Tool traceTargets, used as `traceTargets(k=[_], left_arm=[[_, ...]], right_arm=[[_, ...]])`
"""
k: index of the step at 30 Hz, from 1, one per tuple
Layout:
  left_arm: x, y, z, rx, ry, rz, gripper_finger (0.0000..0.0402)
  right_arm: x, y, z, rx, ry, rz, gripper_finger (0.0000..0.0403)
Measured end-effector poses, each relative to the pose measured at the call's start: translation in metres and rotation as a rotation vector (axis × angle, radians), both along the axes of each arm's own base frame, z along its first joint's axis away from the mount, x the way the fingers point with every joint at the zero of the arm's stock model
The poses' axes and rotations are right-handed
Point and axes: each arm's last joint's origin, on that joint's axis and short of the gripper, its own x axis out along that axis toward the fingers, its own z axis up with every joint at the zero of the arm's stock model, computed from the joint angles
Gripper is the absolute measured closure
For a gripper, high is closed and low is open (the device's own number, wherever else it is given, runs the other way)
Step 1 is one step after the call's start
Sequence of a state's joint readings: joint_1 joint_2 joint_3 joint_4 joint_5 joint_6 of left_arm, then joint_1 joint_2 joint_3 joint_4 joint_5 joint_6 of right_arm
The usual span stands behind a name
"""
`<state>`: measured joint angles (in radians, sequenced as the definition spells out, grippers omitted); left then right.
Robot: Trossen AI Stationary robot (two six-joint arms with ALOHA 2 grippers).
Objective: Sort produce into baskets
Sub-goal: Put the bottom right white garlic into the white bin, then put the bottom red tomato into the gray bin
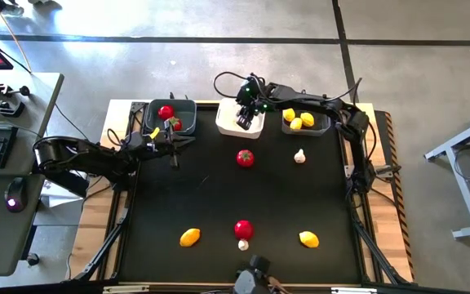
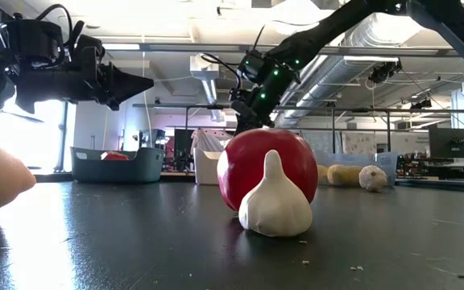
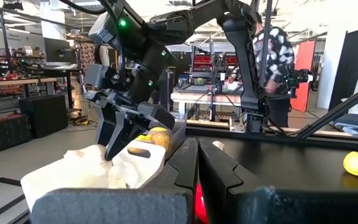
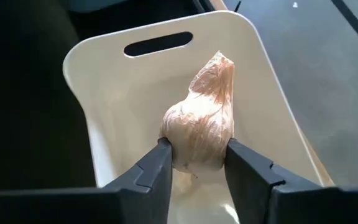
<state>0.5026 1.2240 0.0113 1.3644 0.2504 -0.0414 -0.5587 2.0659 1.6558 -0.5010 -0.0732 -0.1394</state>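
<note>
Right wrist view is showing the right gripper (image 4: 196,163) clamping a garlic bulb (image 4: 201,127) between its fingers above the white basket (image 4: 104,93). In the high view, at upper centre, that basket is sitting between two grey baskets (image 1: 188,110). The left gripper (image 1: 172,155), fingers together, is hovering left of centre.

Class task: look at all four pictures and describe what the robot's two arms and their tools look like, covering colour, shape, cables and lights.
Both arms are dark and jointed, with black cables looping alongside. The right tool has two flat, dark, wedge-shaped fingers, and green lights glow on its wrist. The left tool has matching dark fingers, with a small yellow tag behind it.
</note>
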Motion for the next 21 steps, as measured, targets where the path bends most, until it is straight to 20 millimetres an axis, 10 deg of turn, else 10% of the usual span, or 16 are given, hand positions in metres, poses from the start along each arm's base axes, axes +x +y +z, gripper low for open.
traceTargets(k=[13,21], left_arm=[[0.000,0.000,-0.001,-0.013,0.005,-0.001,0.0402],[0.000,0.000,-0.001,-0.015,0.005,0.003,0.0401]], right_arm=[[-0.004,0.010,0.021,-0.060,0.003,0.008,0.0170],[0.013,0.054,0.037,-0.043,-0.056,0.187,0.0279]])
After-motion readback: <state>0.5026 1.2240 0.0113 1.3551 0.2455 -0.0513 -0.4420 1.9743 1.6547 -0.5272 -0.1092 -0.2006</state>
